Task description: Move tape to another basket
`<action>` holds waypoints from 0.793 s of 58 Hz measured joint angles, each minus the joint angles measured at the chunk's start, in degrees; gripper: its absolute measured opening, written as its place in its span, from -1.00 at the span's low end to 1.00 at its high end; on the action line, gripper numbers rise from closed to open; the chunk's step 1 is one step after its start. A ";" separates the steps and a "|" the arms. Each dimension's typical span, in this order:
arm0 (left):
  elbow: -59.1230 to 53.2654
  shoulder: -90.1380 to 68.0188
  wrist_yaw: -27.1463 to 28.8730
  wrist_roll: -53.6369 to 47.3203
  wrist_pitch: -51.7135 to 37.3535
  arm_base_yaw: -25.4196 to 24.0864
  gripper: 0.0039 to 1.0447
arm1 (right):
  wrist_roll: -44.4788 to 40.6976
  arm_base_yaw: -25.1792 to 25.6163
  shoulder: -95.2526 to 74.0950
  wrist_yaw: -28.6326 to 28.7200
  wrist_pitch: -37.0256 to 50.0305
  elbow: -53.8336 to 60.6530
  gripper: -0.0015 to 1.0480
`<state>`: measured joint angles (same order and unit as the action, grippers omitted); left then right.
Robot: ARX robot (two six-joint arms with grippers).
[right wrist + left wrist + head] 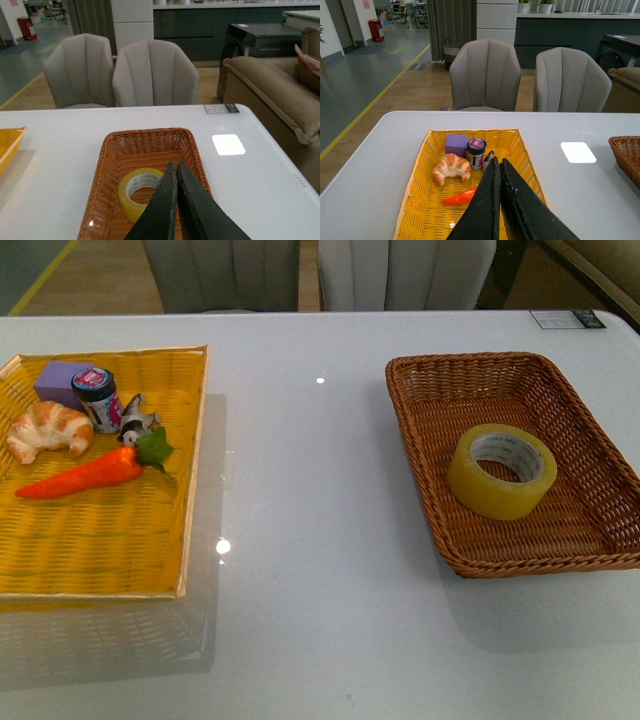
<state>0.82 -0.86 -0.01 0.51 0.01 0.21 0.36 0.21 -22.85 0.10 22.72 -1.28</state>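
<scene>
The tape (502, 470) lies flat inside the brown wicker basket (560, 375) on the white table (310, 490). The right gripper (174, 170), fingers pressed together and empty, hangs short of the roll, seemingly clear of it. The left gripper (496, 162), likewise closed, hovers short of the yellow tray (420, 170).

Front view: set high between the arms, looking down and forward over the white bench (320, 540); yellow tray (190, 490) at left, brown basket (420, 480) at right, chair bases at the far edge.

Left wrist view: raised behind the left claw (499, 165), facing forward over the yellow tray (420, 165) to two chairs.

Right wrist view: raised behind the right claw (176, 167), facing forward over the basket (107, 165).

Shared: tray and basket appear in all three views.
</scene>
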 joint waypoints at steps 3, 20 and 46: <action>0.00 0.00 0.00 0.00 0.00 0.00 -0.98 | 0.00 0.00 1.31 0.00 -1.25 0.00 -0.96; 0.00 0.00 0.00 0.00 0.00 0.00 -0.98 | 0.00 0.00 8.02 0.00 -7.89 0.00 -0.96; 0.00 0.02 0.00 0.00 0.00 0.00 -0.98 | -0.02 -0.09 22.34 -0.11 -22.51 -0.02 -0.96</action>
<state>0.82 -0.84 -0.01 0.51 0.01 0.21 0.34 0.12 -0.51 -0.01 0.21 -1.30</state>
